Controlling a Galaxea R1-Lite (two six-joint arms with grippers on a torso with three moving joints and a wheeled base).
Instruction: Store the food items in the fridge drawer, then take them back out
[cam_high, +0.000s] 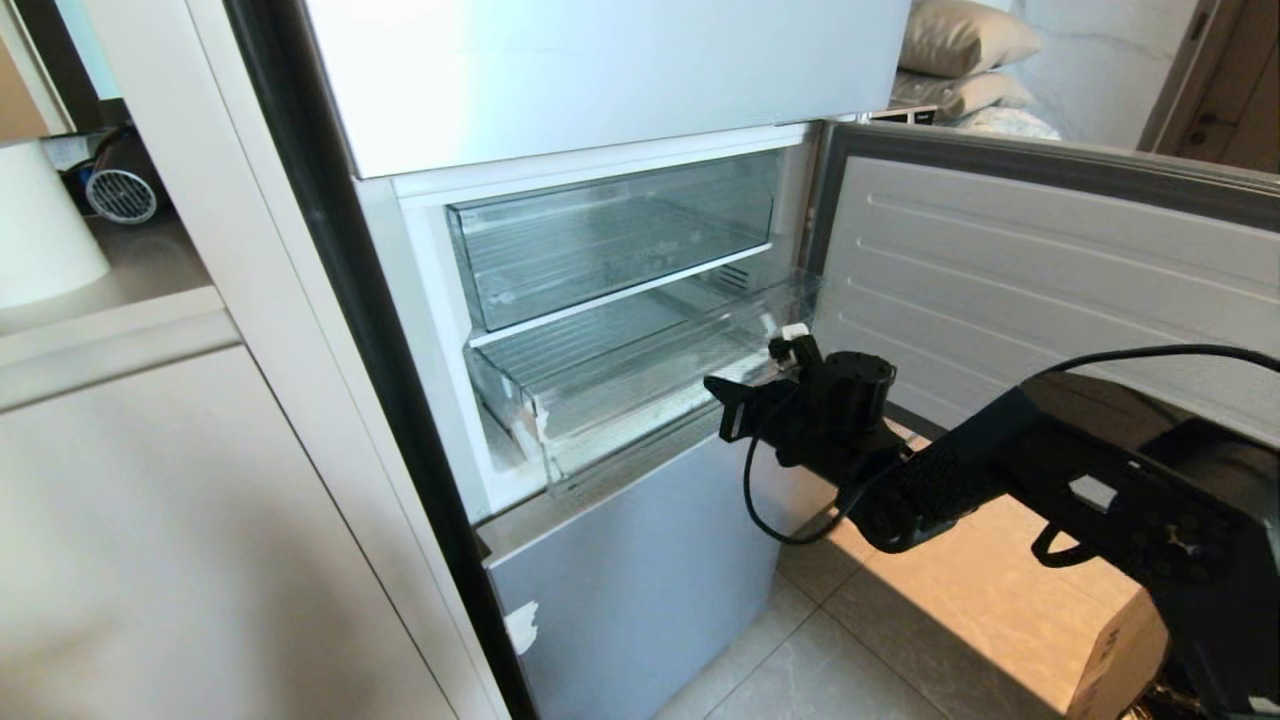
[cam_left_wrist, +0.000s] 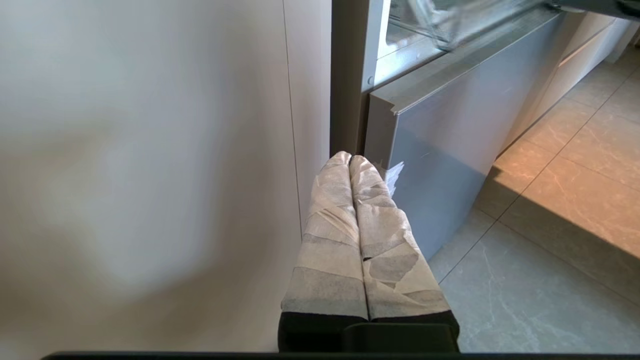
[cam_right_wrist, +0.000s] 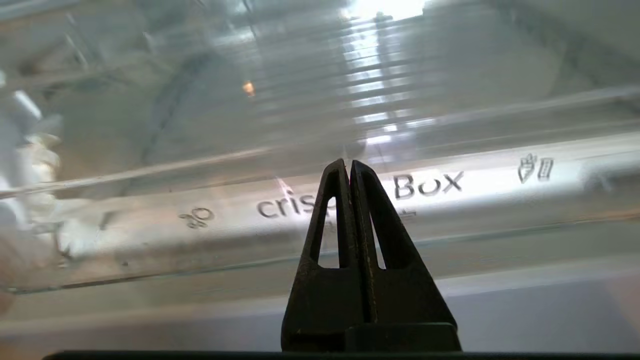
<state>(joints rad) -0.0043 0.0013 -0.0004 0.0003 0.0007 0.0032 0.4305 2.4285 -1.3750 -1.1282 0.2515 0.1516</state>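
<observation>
Clear plastic fridge drawer (cam_right_wrist: 320, 220) lies lengthwise across my pressed-together right fingers (cam_right_wrist: 370, 240), front facing me, its lettering partly hidden behind them.

Head view: high, angled down at open fridge (cam_high: 600, 300). Right wrist: close against drawer (cam_right_wrist: 450, 200) front. Left wrist: low, sharing fridge base.

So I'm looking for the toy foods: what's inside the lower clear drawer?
Nothing shows inside the fridge drawer: only its ribbed floor. The right gripper hides a little of its front.
</observation>
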